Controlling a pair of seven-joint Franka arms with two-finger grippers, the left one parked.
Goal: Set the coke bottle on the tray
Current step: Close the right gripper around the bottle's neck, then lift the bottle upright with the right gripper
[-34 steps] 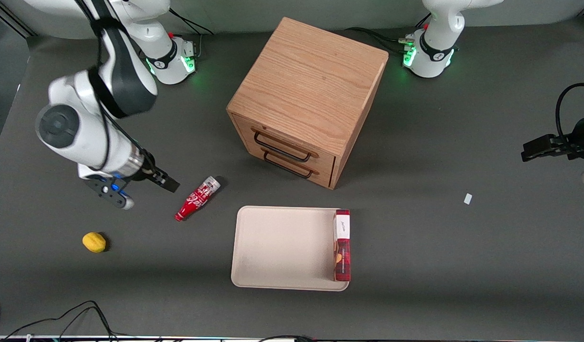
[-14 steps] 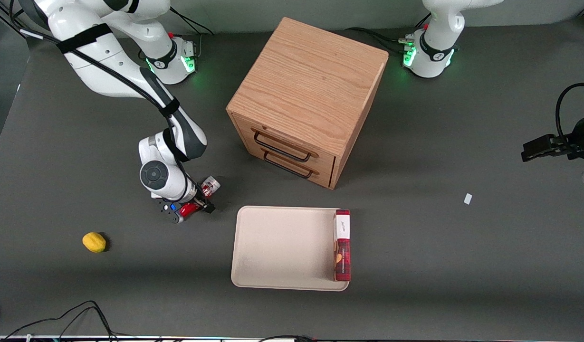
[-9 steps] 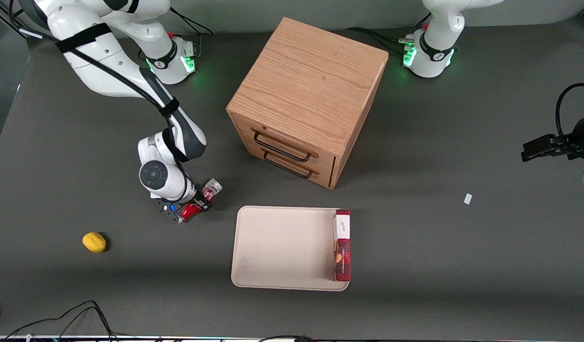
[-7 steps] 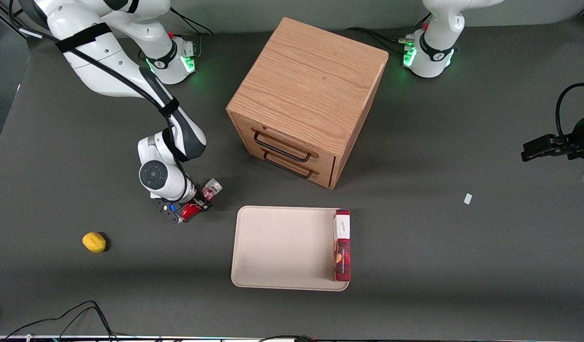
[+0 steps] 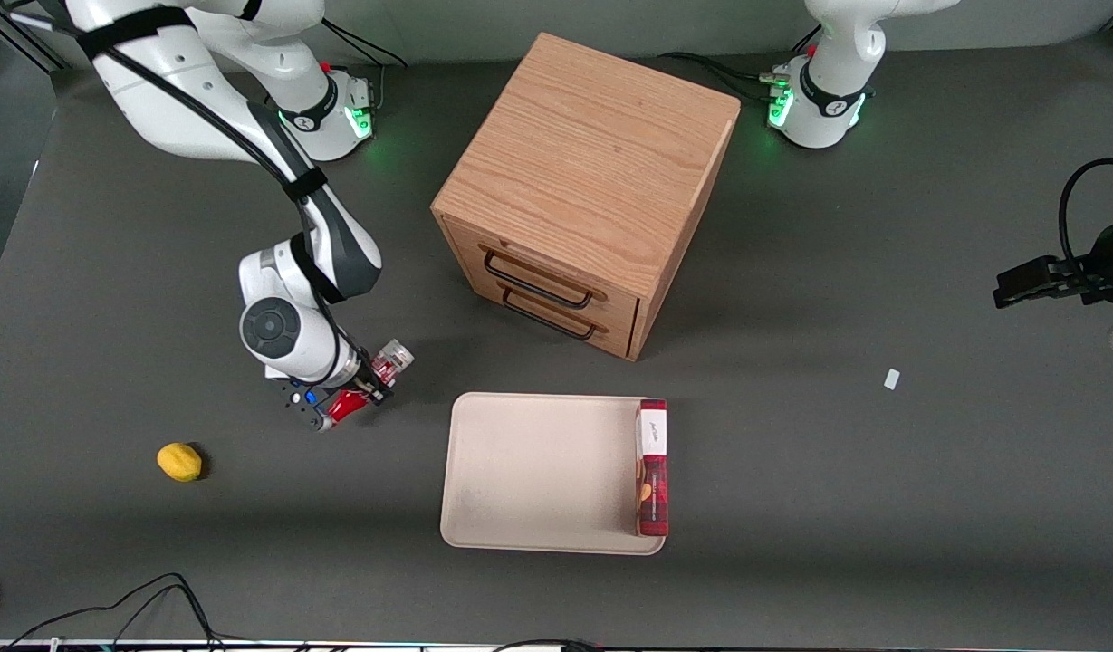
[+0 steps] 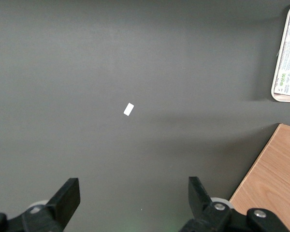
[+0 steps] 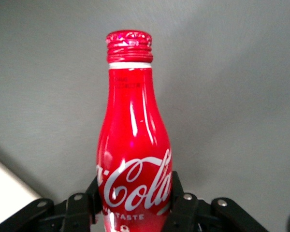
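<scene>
The red coke bottle (image 5: pixel 368 383) with white script is held across its body by my right gripper (image 5: pixel 359 388). Its silver base points toward the cabinet and its neck points toward the front camera. In the right wrist view the two black fingers (image 7: pixel 176 195) press both sides of the bottle (image 7: pixel 134 140), and the red cap shows clear of them. The gripper (image 7: pixel 134 198) is shut on it. The beige tray (image 5: pixel 538 471) lies on the table beside the gripper, toward the parked arm's end, and a corner of it shows in the right wrist view (image 7: pixel 5 198).
A long red box (image 5: pixel 652 466) lies on the tray along its edge toward the parked arm's end. A wooden drawer cabinet (image 5: pixel 588 181) stands farther from the front camera than the tray. A yellow lemon (image 5: pixel 179 461) lies toward the working arm's end. A small white scrap (image 5: pixel 891 378) lies toward the parked arm's end.
My gripper came down over the lying bottle and shut on it. Since half a second ago the gripper and bottle have shifted together a little toward the working arm's end.
</scene>
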